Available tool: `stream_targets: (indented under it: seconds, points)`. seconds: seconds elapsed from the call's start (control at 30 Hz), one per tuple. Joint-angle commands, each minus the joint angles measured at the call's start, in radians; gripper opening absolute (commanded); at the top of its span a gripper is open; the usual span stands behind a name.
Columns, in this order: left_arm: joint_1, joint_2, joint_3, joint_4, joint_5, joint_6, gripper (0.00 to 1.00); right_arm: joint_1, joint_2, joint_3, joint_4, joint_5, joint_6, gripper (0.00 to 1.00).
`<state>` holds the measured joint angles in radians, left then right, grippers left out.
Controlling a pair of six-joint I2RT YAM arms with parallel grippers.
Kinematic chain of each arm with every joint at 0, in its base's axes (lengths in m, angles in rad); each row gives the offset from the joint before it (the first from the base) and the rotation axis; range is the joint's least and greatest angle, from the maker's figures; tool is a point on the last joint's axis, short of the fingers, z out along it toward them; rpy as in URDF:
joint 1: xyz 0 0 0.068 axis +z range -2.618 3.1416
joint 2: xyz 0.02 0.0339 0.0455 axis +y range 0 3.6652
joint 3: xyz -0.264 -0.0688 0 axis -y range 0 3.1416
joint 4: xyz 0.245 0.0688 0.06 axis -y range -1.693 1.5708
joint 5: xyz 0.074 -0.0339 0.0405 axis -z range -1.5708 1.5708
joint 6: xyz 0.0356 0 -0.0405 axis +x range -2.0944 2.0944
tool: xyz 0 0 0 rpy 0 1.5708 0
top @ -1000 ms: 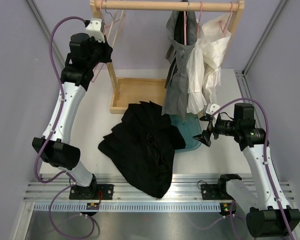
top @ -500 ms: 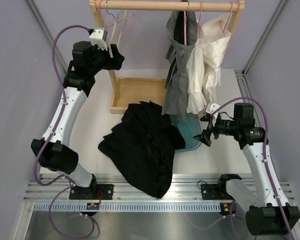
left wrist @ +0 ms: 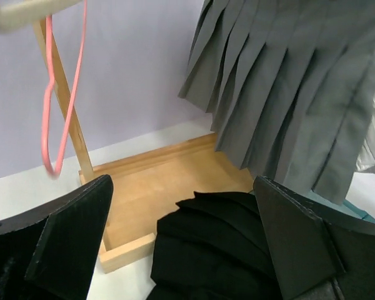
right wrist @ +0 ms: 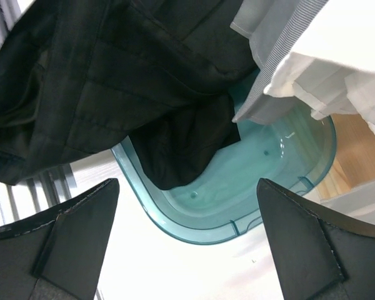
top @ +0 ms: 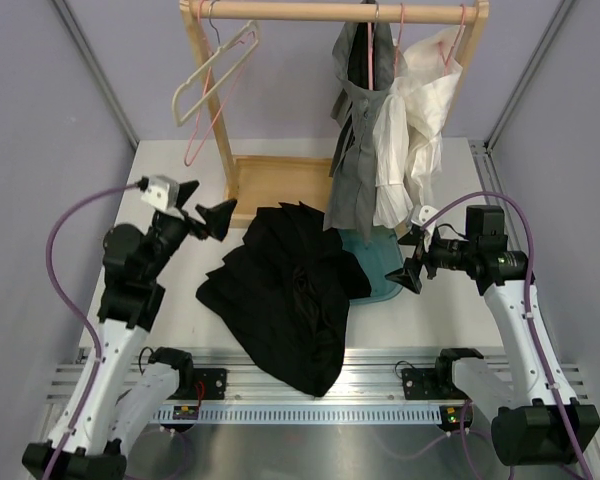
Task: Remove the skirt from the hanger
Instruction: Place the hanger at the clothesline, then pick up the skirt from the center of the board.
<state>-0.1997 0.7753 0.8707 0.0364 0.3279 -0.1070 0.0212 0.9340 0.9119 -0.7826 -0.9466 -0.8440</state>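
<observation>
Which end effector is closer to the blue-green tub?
Right. The right end effector hangs just beside the tub's right edge; the left end effector is far off, beyond the black garment.

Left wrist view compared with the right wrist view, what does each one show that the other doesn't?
Only the left wrist: the bare pink hanger and the skirt with its broad pleats. Only the right wrist: inside the teal tub, where the black garment drapes in. Both: the black garment between open jaws, left gripper and right gripper alike.
</observation>
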Motion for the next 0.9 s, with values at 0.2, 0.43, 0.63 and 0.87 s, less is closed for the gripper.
stream_targets:
  seconds: [0.2, 0.43, 0.63, 0.87]
  points:
    - [-0.150, -0.249, -0.299, 0.152, -0.190, 0.102, 0.99, -0.010, 0.028, -0.054, 0.152, -0.127, 0.160, 0.99]
    - [-0.248, -0.228, -0.288, 0.091, -0.321, 0.228, 0.99, 0.109, 0.152, 0.230, -0.055, -0.008, 0.190, 1.00]
    - [-0.256, -0.242, -0.292, 0.086, -0.389, 0.240, 0.99, 0.378, 0.261, 0.424, -0.021, 0.236, 0.400, 0.99]
    - [-0.254, -0.214, -0.294, 0.080, -0.415, 0.253, 0.99, 0.637, 0.377, 0.410, 0.236, 0.641, 0.677, 1.00]
